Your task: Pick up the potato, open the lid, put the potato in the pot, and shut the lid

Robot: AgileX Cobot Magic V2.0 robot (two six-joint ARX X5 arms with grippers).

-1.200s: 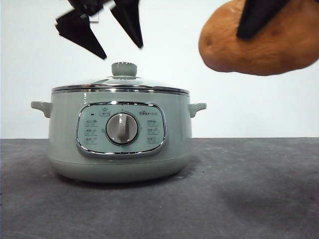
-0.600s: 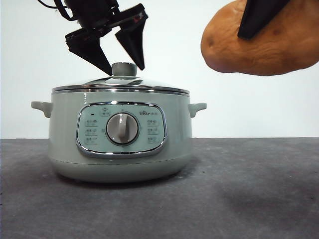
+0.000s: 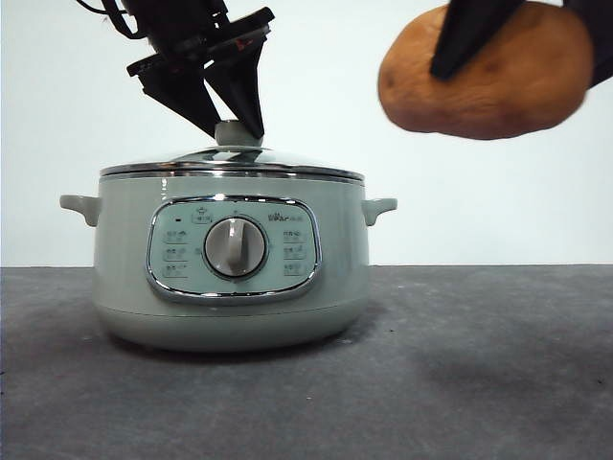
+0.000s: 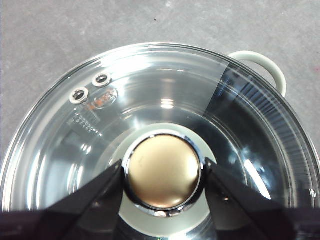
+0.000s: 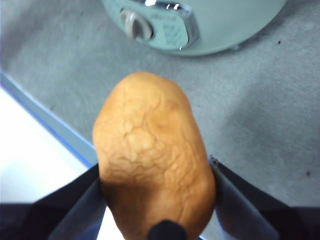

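Note:
The pale sage-green pot [image 3: 124,268] stands on the grey table, left of centre, its dial panel facing the front camera. The glass lid [image 3: 287,163] rests on it. My left gripper [image 3: 238,134] is down at the lid's round knob [image 4: 162,172], one jaw against each side of it; the lid [image 4: 165,85] sits flat on the pot. My right gripper [image 3: 532,43] is shut on the orange-brown potato [image 3: 488,81] and holds it high in the air, to the right of the pot. In the right wrist view the potato [image 5: 155,150] fills the space between the jaws, with the pot [image 5: 200,20] beyond.
The grey table top [image 3: 479,364] stretches right of the pot. A side handle [image 3: 380,207] sticks out toward the potato's side. A white wall stands behind. In the right wrist view the table's edge [image 5: 55,125] runs close by.
My left gripper has come down from above the lid and its jaws have closed in on the knob. The potato has moved slightly left together with the right gripper.

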